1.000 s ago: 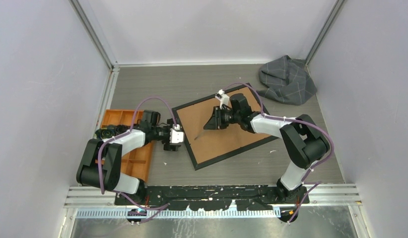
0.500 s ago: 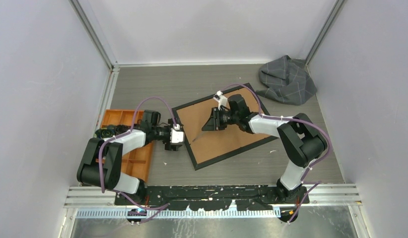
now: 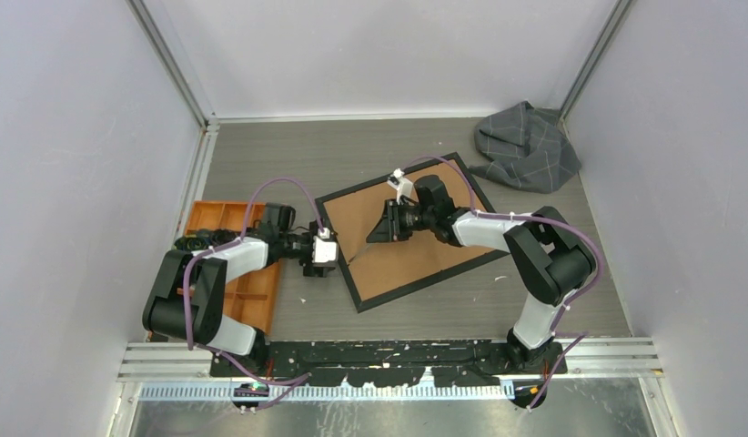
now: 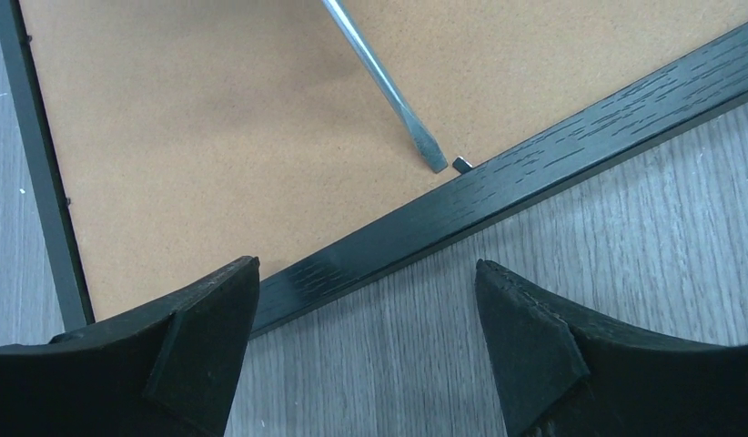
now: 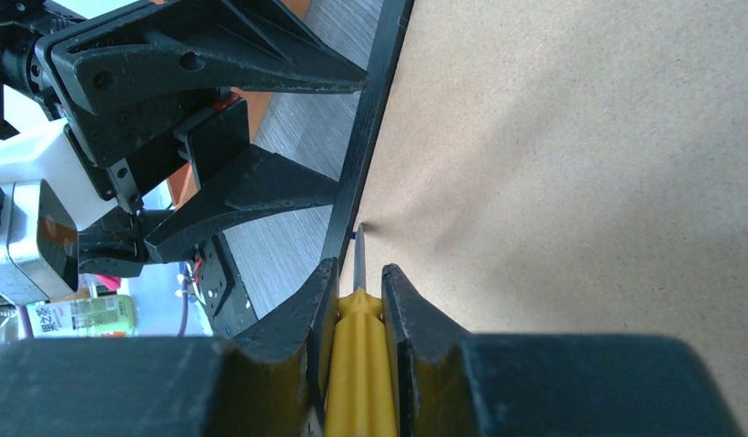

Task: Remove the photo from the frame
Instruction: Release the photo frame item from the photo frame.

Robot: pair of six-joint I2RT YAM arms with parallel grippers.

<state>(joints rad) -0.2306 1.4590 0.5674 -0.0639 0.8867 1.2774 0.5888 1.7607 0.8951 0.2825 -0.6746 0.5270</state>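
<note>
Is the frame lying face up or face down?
Face down: the frame shows only its brown backing board, seated inside the black border.

The table (image 3: 288, 155) bears the frame (image 3: 416, 264), an orange tray (image 3: 211, 216) and a grey cloth (image 3: 525, 150).

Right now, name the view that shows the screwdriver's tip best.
Left wrist: the screwdriver's tip is sharp and close, just short of a small tab by the frame rail. Right wrist shows mostly its yellow handle; the top view, a thin line.
</note>
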